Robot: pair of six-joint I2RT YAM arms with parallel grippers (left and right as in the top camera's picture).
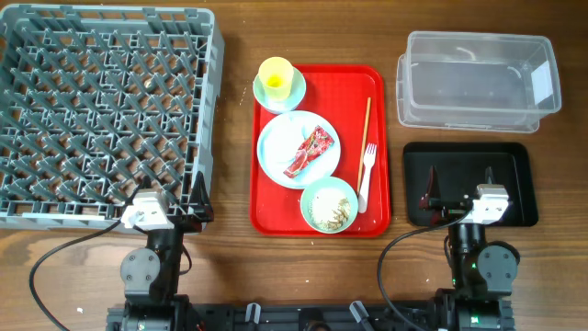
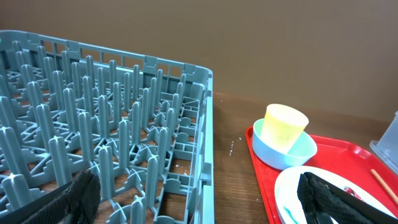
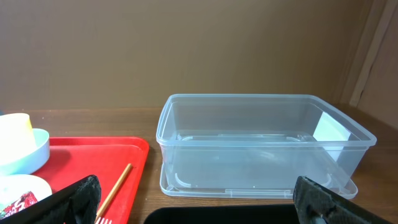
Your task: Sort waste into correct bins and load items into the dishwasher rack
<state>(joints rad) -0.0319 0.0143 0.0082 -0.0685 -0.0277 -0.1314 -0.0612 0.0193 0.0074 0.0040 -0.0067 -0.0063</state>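
The grey dishwasher rack (image 1: pixel 110 110) fills the left. On the red tray (image 1: pixel 320 221), a yellow cup (image 1: pixel 275 74) stands in a blue-green bowl (image 1: pixel 296 92). A pale plate (image 1: pixel 280 147) holds the red-and-white wrapper (image 1: pixel 309 152). A second bowl (image 1: pixel 328 205) holds rice scraps. A white fork (image 1: pixel 366 175) and a chopstick (image 1: pixel 367 124) lie at the tray's right. The clear tub (image 1: pixel 476 81) and black tray (image 1: pixel 510 184) are at the right. My left gripper (image 2: pixel 202 199) is open, straddling the rack's right wall. My right gripper (image 3: pixel 199 199) is open and empty over the black tray.
The rack's pegs (image 2: pixel 112 124) stand close to my left finger. The cup (image 2: pixel 283 126) and the plate (image 2: pixel 292 186) lie by my right finger of that hand. The tub (image 3: pixel 261 143) stands just beyond the black tray (image 3: pixel 217 216). Bare wood separates rack and red tray.
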